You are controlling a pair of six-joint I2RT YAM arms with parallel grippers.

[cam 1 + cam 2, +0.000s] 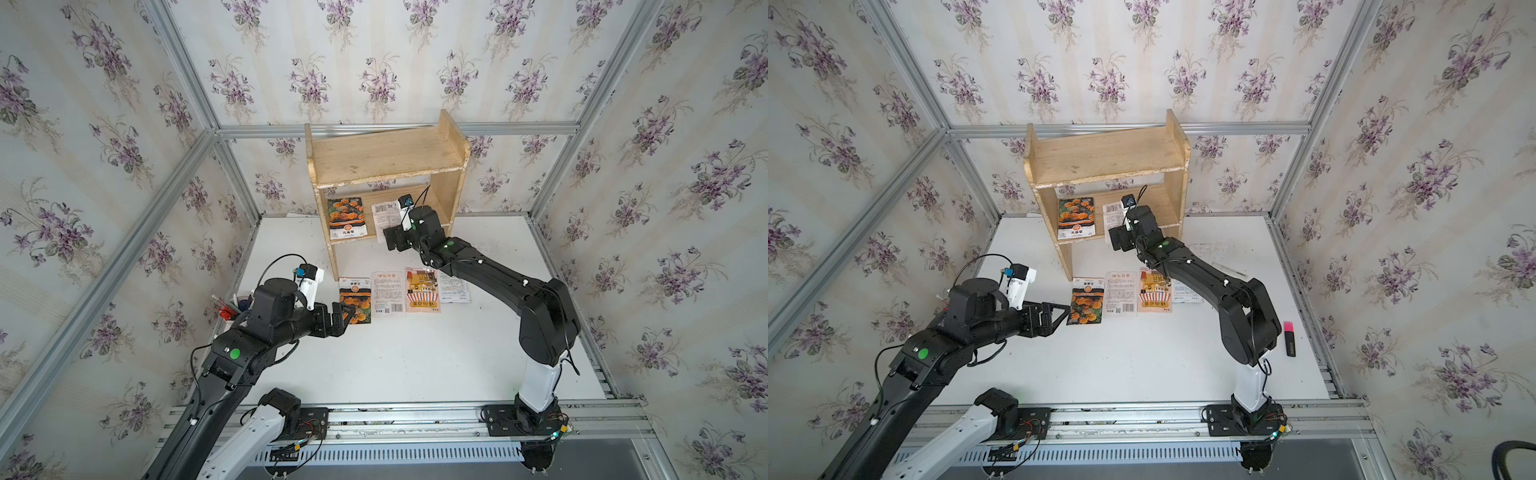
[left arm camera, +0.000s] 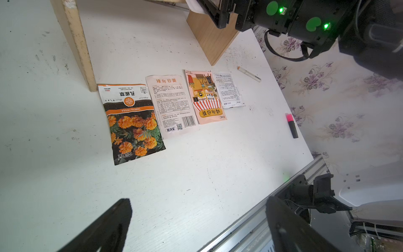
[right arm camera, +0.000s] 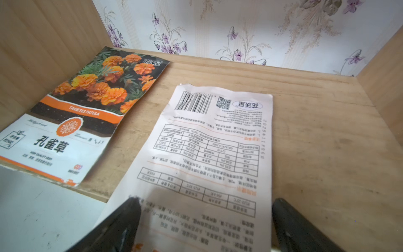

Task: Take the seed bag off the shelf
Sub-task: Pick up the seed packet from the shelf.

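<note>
The pale wooden shelf [image 1: 386,160] stands at the back of the table. Its lower tier [image 3: 316,135] holds two seed bags lying flat: an orange marigold bag [image 1: 346,218] [image 3: 87,104] and a white printed bag [image 1: 384,214] [image 3: 209,152]. The white bag's near end hangs over the tier's front edge. My right gripper [image 1: 390,239] [image 3: 202,220] is open at that edge, one finger on each side of the white bag's near end. My left gripper [image 1: 345,318] [image 2: 196,222] is open and empty over the table, beside a marigold packet [image 2: 133,124].
Several seed packets lie in a row on the table in front of the shelf [image 1: 405,291]. A pink highlighter [image 1: 1289,338] and a pen [image 2: 249,74] lie at the right. A cup of pens [image 1: 232,307] stands behind the left arm. An aluminium rail [image 1: 415,419] runs along the front.
</note>
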